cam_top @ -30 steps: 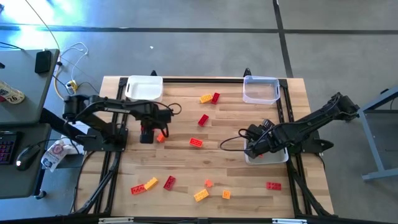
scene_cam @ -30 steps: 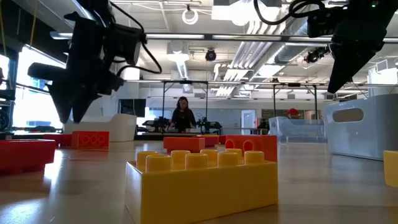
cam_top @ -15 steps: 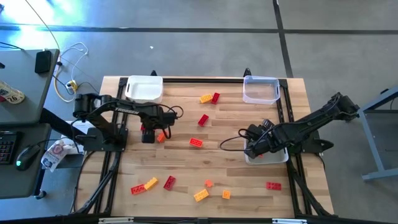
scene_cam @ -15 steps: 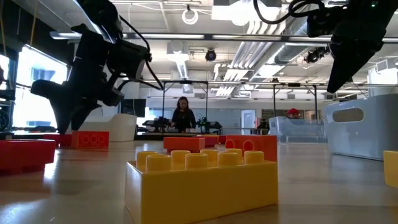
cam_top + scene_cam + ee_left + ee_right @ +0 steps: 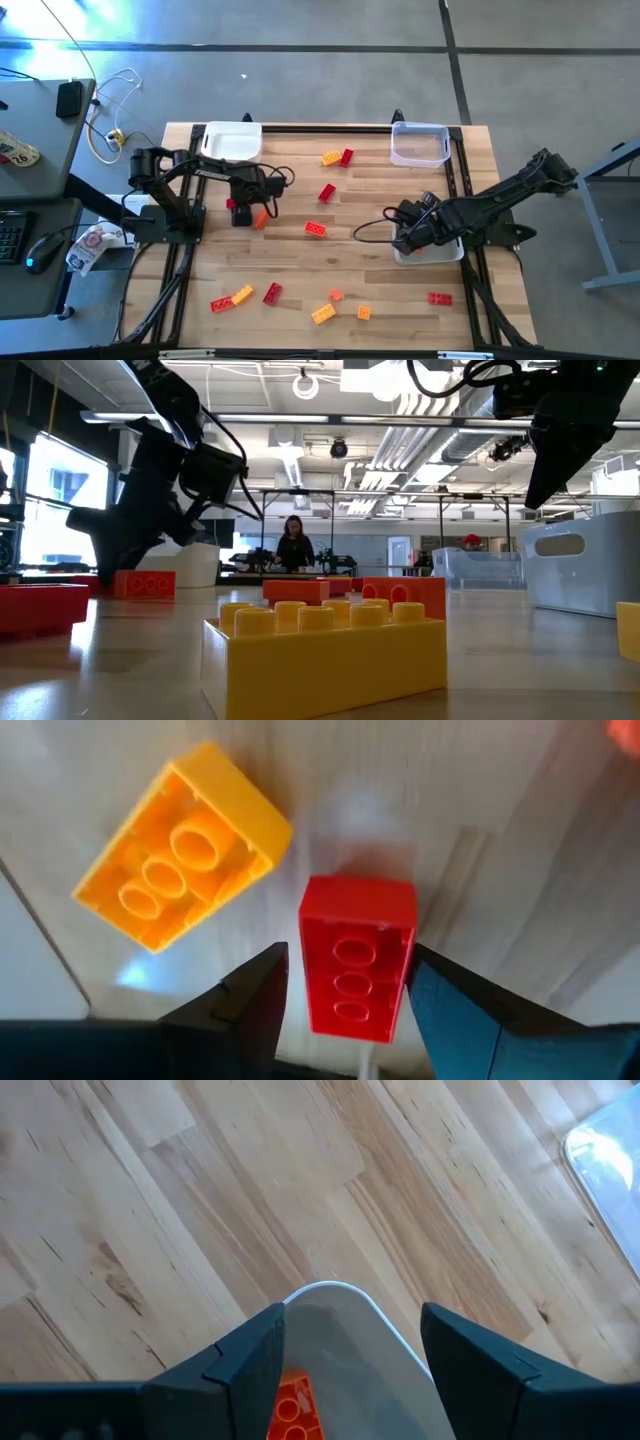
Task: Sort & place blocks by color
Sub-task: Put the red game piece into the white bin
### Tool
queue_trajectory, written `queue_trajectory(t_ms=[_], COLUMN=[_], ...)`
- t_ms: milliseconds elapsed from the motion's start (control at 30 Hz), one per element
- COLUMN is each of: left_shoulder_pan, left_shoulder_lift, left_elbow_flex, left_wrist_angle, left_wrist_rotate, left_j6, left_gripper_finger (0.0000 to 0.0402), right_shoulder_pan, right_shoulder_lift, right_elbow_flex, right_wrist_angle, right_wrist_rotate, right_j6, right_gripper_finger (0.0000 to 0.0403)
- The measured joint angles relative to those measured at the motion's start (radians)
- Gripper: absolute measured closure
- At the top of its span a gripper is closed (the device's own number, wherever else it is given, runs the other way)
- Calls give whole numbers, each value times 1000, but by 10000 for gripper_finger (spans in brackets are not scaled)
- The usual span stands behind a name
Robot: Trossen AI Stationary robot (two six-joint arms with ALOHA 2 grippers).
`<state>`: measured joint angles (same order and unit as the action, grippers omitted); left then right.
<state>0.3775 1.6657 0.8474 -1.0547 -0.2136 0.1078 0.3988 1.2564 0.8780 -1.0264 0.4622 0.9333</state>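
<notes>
My left gripper (image 5: pixel 240 210) hangs at the table's left middle, part open around a red brick (image 5: pixel 355 965) whose hollow underside faces the wrist camera. An orange brick (image 5: pixel 185 845) lies upside down on the wood just beside it, and also shows in the high view (image 5: pixel 258 221). My right gripper (image 5: pixel 408 240) is open over the near-right white tray (image 5: pixel 440 255), its fingers apart in the right wrist view (image 5: pixel 352 1320). An orange-red brick (image 5: pixel 290 1405) lies in that tray. Several red, orange and yellow bricks lie scattered on the table. My left gripper has the red brick's two long sides (image 5: pixel 308 970) between its two parted fingers, not pinched. The fingers come from above, slanting down. The brick rests on the table.
A white tray (image 5: pixel 232 143) stands at the far left and a clear tray (image 5: pixel 420 143) at the far right. Loose bricks lie at the far middle (image 5: pixel 337 158), the centre (image 5: pixel 315 229), the near left (image 5: pixel 242 296), the near middle (image 5: pixel 322 314) and the near right (image 5: pixel 439 298).
My left gripper has moved a little down toward the red brick, staying part open, while its arm has swung about its base. The orange brick beside it has stayed in place.
</notes>
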Motion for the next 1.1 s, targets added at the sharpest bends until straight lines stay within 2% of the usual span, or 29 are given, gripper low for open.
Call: queue_trajectory(t_ms=[167, 433, 700, 1100], left_shoulder_pan=[17, 36, 50, 26], left_shoulder_lift=[0, 0, -9, -69], left_elbow_flex=[0, -1, -63, -34], left_wrist_angle=[32, 44, 82, 120], left_wrist_rotate=[34, 28, 24, 26], left_j6=[-3, -2, 27, 35], left_gripper_finger=[216, 246, 265, 284], right_shoulder_pan=[0, 0, 0, 0], right_shoulder_lift=[0, 0, 0, 0], right_elbow_flex=[0, 0, 0, 0], right_wrist_angle=[4, 5, 8, 88], right_wrist_rotate=[0, -4, -7, -6], right_j6=[0, 6, 8, 8], right_gripper_finger=[183, 183, 183, 183])
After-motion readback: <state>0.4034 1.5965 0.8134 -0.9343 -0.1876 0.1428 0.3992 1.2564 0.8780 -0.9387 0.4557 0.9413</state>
